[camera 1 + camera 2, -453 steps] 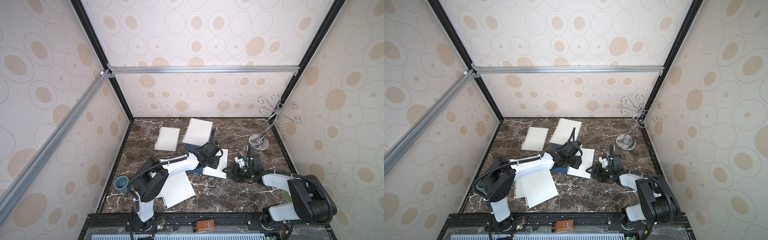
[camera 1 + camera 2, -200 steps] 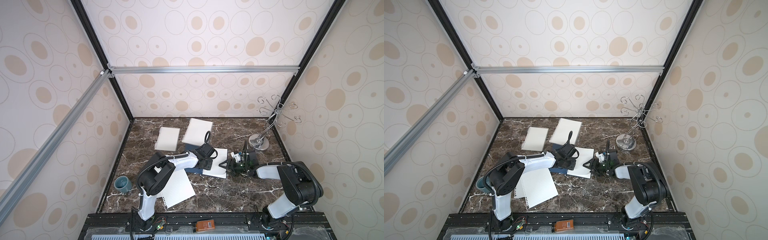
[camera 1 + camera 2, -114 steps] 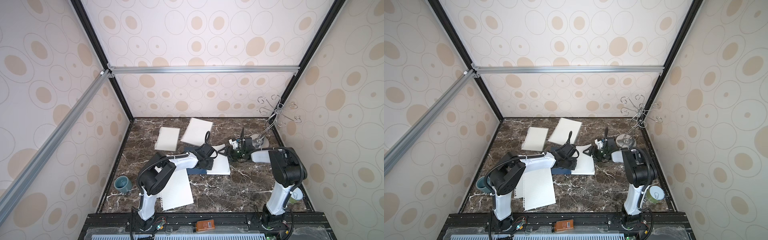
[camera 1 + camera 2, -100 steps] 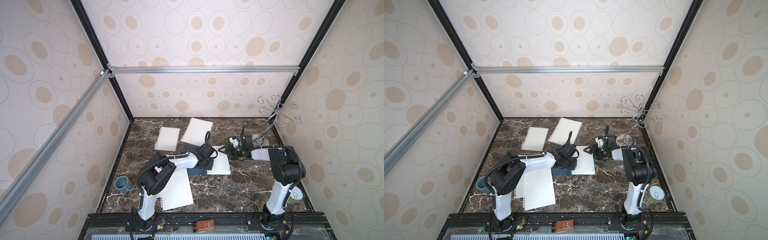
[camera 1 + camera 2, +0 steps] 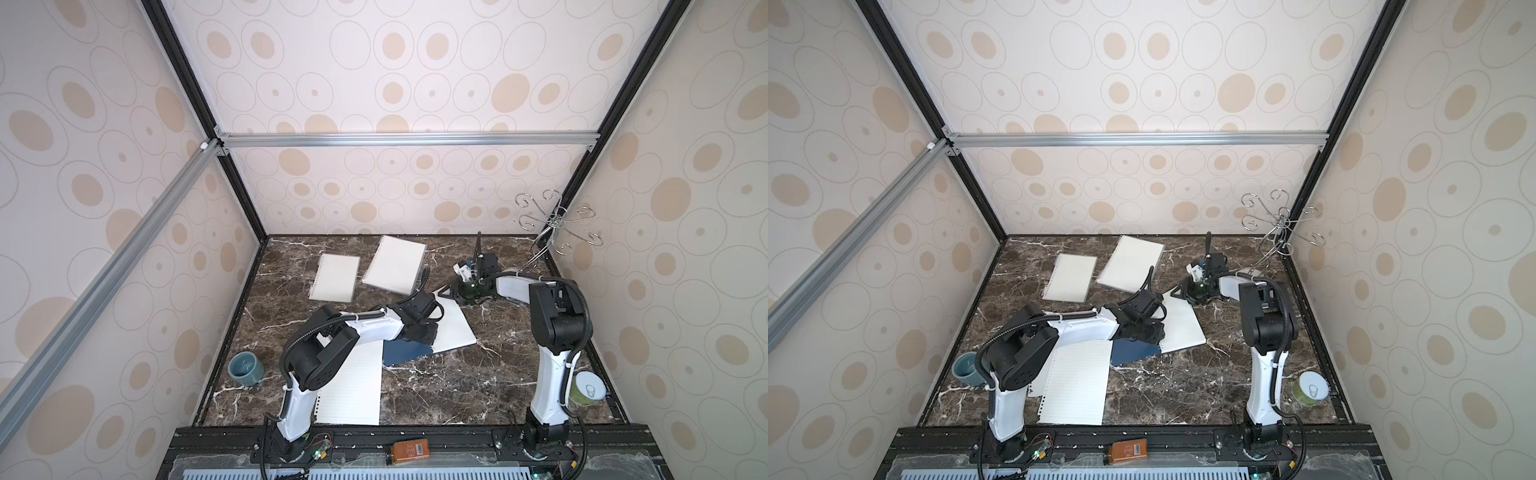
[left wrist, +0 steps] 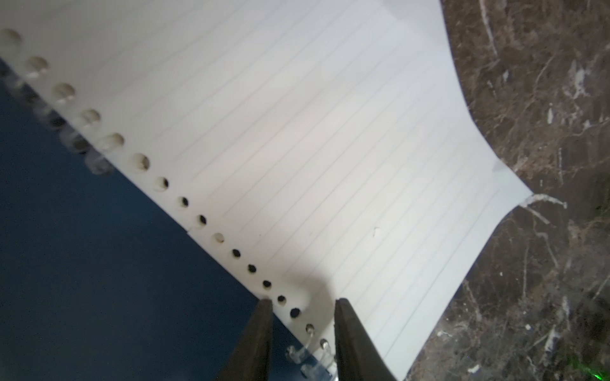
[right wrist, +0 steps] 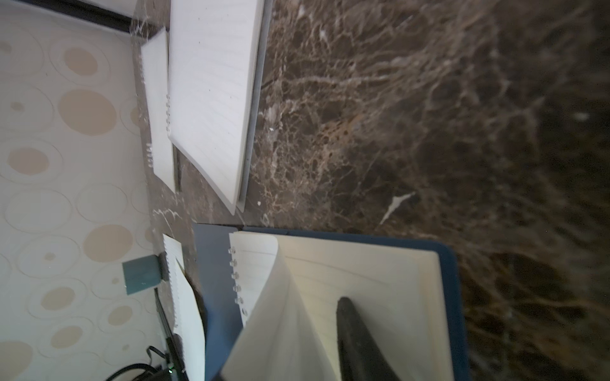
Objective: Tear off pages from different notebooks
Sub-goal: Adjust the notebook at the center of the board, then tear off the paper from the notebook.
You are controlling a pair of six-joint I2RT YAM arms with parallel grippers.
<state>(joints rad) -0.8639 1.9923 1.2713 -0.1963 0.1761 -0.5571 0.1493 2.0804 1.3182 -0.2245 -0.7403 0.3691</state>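
Your right pincer (image 5: pixel 449 293) is clamped on the lifted corner of the lined white paper page (image 6: pixel 330 148), which curls up off the open dark-blue wire-bound notebook (image 6: pixel 99 264) in the middle of the brown marble table (image 5: pixel 436 395). Your left pincer (image 6: pixel 302 303) presses on that notebook, jaws apart, straddling its spiral binding (image 6: pixel 297 354).

Count on the counter:
- notebooks: 3. Small white notebook (image 5: pixel 336 277) and larger white notebook (image 5: pixel 395 264) near the back edge, dark-blue notebook (image 5: pixel 405 353) open mid-counter.
- lifted page (image 7: pixel 280 313) on the dark-blue notebook's wire: 1.
- loose pages (image 5: pixel 1075 382), front-left: looks like 2 overlapped, the lower one mostly hidden.
- teal cup (image 5: pixel 246 369), left edge: 1.
- green can (image 5: pixel 588 388), right edge: 1.
- wire hook stand (image 5: pixel 557 224), back-right corner: 1.
- arms (image 5: pixel 365 328): 2.
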